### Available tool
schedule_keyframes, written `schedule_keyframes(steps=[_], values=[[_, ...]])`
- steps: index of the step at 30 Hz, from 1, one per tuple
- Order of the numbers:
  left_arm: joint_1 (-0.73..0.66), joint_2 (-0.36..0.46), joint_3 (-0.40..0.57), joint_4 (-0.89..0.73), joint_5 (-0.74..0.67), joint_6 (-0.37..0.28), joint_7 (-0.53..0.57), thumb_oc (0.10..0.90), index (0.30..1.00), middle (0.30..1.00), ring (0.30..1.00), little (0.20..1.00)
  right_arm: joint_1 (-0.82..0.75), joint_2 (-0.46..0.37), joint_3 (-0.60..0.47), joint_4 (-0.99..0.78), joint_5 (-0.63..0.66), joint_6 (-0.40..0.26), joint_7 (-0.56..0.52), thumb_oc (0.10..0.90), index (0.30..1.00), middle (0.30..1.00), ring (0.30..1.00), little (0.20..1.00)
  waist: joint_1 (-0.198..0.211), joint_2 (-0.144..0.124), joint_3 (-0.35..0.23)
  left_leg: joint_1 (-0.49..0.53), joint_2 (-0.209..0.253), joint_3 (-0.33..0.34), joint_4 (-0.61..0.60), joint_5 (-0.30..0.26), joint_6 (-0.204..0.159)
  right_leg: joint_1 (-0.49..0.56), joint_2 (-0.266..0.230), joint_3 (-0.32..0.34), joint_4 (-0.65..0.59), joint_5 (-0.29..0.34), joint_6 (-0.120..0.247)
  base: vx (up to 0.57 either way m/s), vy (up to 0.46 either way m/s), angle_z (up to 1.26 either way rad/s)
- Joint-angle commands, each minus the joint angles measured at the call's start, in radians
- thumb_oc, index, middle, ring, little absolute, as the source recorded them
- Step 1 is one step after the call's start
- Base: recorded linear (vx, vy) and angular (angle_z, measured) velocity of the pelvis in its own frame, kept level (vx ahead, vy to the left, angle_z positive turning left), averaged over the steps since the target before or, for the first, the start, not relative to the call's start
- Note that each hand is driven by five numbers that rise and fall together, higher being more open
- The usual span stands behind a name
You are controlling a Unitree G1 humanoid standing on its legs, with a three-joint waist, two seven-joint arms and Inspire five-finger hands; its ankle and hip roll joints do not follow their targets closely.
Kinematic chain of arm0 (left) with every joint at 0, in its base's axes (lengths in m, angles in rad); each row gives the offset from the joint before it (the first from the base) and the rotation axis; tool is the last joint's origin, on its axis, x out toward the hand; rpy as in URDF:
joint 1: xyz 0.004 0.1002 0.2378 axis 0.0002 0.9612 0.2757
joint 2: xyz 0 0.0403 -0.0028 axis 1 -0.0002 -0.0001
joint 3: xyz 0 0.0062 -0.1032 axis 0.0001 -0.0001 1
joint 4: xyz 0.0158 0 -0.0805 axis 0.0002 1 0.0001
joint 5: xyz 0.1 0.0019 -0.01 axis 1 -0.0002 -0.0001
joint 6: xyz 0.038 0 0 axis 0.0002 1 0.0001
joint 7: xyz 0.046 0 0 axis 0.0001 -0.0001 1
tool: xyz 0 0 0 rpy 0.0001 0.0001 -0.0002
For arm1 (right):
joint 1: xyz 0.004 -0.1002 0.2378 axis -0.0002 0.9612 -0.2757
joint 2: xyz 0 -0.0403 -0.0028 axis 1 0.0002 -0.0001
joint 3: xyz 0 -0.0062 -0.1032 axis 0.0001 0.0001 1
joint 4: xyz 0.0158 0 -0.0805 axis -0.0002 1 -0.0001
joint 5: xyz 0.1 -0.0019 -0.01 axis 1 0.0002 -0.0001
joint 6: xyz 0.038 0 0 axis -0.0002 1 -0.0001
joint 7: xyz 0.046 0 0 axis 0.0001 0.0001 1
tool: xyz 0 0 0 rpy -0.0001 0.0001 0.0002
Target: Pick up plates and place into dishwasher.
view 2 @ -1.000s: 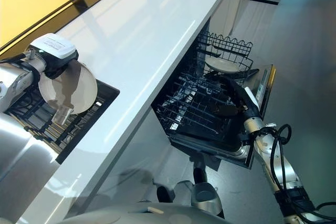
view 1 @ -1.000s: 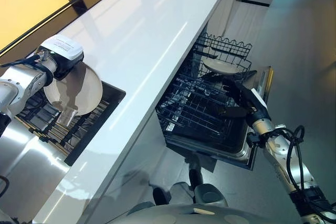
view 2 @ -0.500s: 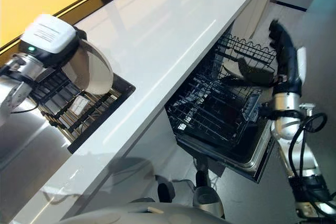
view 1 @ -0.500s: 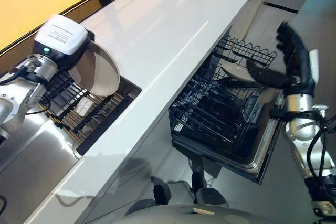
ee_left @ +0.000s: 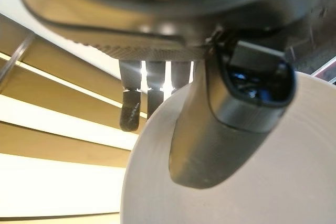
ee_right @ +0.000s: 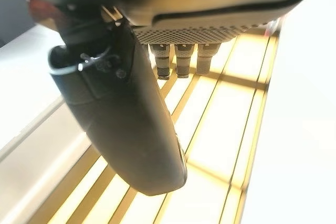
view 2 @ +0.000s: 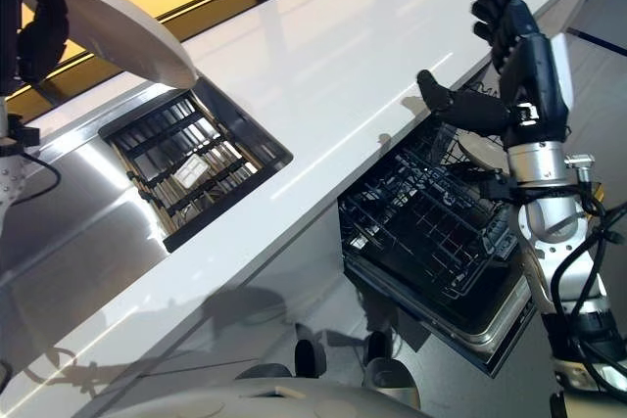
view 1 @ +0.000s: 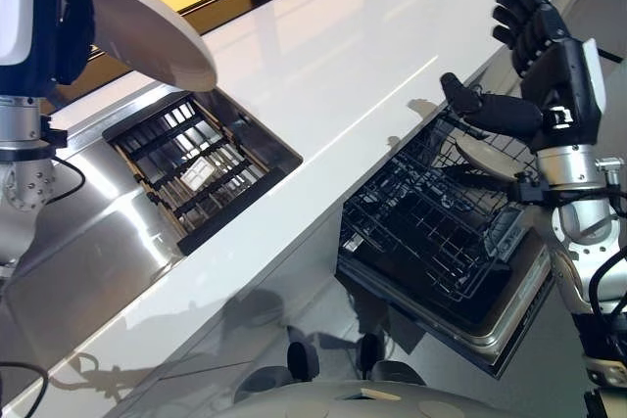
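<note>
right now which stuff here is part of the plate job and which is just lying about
Part of the job:
- plate held in the left hand
- plate already in the dishwasher rack
- right hand, open and empty

Just there:
- white counter
- sink rack

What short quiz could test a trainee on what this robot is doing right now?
1. True or false: the left hand holds a plate.
2. Which hand is open and empty: A left, B right?
3. Fill in: another plate already lies in the dishwasher ____.

Key: 1 true. 2 B, the right hand, raised above the rack. 3 rack.
</note>
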Motion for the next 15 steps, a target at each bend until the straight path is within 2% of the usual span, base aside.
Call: schedule_keyframes(steps=[1, 7, 15], values=[[-0.107, 0.013, 0.063, -0.046, -0.056, -0.035, 0.103, 0.100, 0.300, 0.300, 0.300, 0.200, -0.147, 0.038, 0.022, -0.133, 0.103, -0.008, 0.071, 0.800, 0.900, 0.900, 0.900, 0.900, -0.003, -0.031, -0.128, 0.015, -0.042, -0.002, 0.002, -0.106, 0.007, 0.020, 0.047, -0.041, 0.084, -0.135, 0.026, -0.02, -0.056, 0.18], [-0.149, -0.067, 0.000, -0.073, -0.066, -0.073, 0.103, 0.100, 0.300, 0.300, 0.300, 0.200, -0.196, 0.115, 0.128, -0.120, 0.138, 0.073, 0.133, 0.800, 0.900, 0.900, 0.900, 0.900, 0.011, -0.040, -0.133, 0.012, -0.037, -0.015, 0.002, -0.099, 0.000, 0.028, 0.049, -0.056, 0.080, -0.137, 0.018, -0.03, -0.048, 0.12], [-0.219, -0.108, -0.104, -0.051, -0.059, -0.082, 0.076, 0.100, 0.300, 0.300, 0.300, 0.200, -0.258, 0.168, 0.238, -0.086, 0.129, 0.138, 0.204, 0.800, 0.900, 0.900, 0.900, 0.900, 0.014, -0.042, -0.138, 0.014, -0.033, -0.021, 0.002, -0.092, -0.006, 0.040, 0.054, -0.060, 0.071, -0.135, 0.012, -0.02, -0.025, 0.06]])
